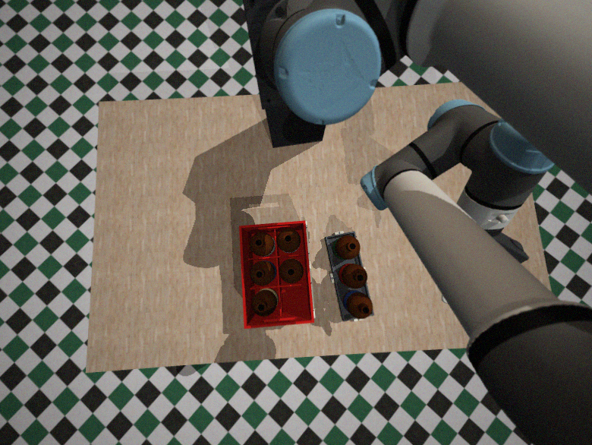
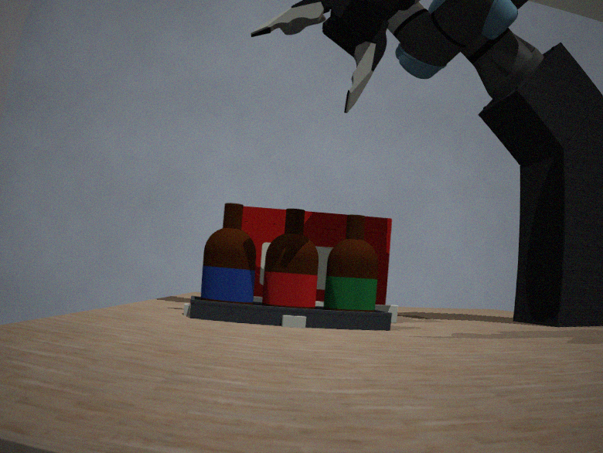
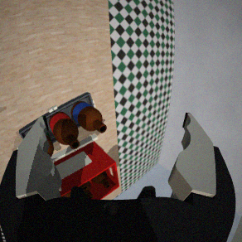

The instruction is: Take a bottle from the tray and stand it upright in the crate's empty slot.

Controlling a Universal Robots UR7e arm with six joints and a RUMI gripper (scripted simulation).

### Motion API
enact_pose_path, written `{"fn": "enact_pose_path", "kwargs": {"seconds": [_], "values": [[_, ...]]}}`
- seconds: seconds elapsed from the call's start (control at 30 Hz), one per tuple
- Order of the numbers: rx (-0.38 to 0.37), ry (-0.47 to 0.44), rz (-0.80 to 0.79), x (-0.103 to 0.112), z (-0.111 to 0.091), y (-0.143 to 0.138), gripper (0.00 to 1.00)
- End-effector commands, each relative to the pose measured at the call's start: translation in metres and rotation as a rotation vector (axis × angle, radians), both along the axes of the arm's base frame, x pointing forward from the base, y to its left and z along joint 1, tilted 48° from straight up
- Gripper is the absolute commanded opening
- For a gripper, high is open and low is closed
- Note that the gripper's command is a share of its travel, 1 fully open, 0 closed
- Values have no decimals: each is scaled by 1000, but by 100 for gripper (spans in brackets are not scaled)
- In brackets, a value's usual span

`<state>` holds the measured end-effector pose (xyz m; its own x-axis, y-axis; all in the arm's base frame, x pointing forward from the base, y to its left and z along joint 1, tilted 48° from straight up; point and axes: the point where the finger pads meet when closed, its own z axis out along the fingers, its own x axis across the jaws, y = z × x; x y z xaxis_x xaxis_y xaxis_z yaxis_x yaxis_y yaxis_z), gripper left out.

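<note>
The red crate [image 1: 278,324] [image 2: 336,226] [image 3: 99,159] holds several brown bottles. Its empty slot [image 1: 296,304] is at the lower right corner in the top view, on the side facing the tray. The dark grey tray [image 1: 336,287] [image 2: 233,312] stands beside the crate, slightly turned. On it stand upright a green-label bottle [image 1: 347,247] [image 2: 351,272], a red-label bottle [image 1: 353,276] [image 2: 290,267] [image 3: 64,128] and a blue-label bottle [image 1: 358,305] [image 2: 228,263] [image 3: 88,118]. My gripper [image 2: 299,73] [image 3: 114,114] is open, empty and tilted, well above the bottles. Its left jaw mostly hides the green-label bottle in the wrist view.
The wooden table [image 1: 143,191] bears the dark robot stand [image 1: 296,131] [image 2: 538,243] at its back edge. The forearm [image 1: 459,253] passes over the table's right side in the top view. The crate stands close behind the tray in the exterior view, with a narrow gap between them.
</note>
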<state>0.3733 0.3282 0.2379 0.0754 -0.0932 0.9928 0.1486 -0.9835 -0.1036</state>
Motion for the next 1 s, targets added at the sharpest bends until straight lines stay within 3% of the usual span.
{"fn": "enact_pose_path", "kwargs": {"seconds": [0.0, 0.47, 0.83, 0.97], "values": [[0, 1, -1, -3, 2, -1, 100], [38, 14, -17, 0, 1, -8, 100], [145, 49, -64, 7, -2, -28, 100], [219, 75, -95, 12, -4, -42, 100]]}}
